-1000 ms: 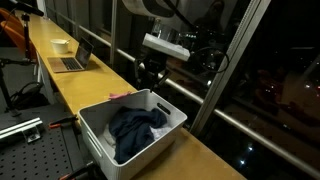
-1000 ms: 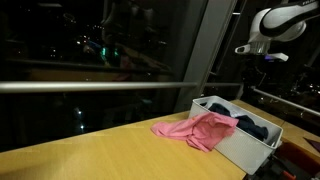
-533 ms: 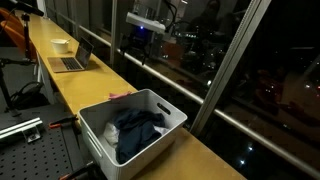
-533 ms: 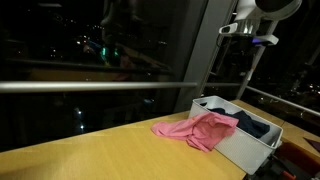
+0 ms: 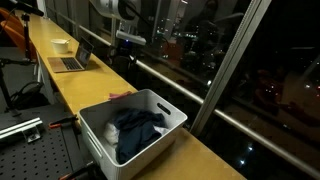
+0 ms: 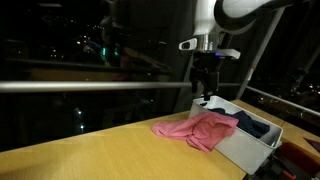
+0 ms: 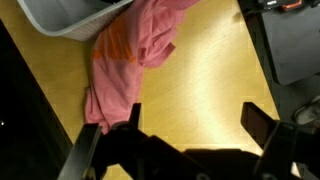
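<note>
Hanging above the pink garment (image 6: 196, 130), half over the rim of the white bin (image 6: 246, 149) and half on the worktop (image 6: 95, 155), with jaws wide and empty: likely to pinch only one loose fold or strike that rim if lowered off-centre.

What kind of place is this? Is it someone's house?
Probably an office or lab at night, not a house. A long wooden counter runs beside tall windows with city lights outside, a laptop sits open on it, and a metal bench with a grid of holes stands nearby.
</note>
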Available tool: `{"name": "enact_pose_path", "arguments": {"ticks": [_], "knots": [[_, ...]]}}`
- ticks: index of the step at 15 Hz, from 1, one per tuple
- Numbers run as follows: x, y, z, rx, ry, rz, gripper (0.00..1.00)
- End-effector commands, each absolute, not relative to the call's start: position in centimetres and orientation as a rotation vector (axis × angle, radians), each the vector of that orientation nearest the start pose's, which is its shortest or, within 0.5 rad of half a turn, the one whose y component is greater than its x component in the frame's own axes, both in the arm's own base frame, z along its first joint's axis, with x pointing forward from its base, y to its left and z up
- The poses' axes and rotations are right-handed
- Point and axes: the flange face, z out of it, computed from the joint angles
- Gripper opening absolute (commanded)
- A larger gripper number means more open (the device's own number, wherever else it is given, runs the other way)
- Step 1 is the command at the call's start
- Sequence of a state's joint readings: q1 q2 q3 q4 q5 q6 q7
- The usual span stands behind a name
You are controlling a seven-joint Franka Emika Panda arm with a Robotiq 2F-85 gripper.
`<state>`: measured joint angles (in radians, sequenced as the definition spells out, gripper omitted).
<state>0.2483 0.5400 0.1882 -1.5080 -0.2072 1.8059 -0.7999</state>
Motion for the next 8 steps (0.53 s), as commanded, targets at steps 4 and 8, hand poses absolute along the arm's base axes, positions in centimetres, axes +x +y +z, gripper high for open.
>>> {"name": "enact_pose_path", "arguments": {"ticks": [4, 8], "knots": [[64.9, 27.8, 25.6, -2.51, -2.054, 0.638, 1.0], [65.2, 26.5, 21.8, -2.5, -2.069, 0.761, 1.0]]}}
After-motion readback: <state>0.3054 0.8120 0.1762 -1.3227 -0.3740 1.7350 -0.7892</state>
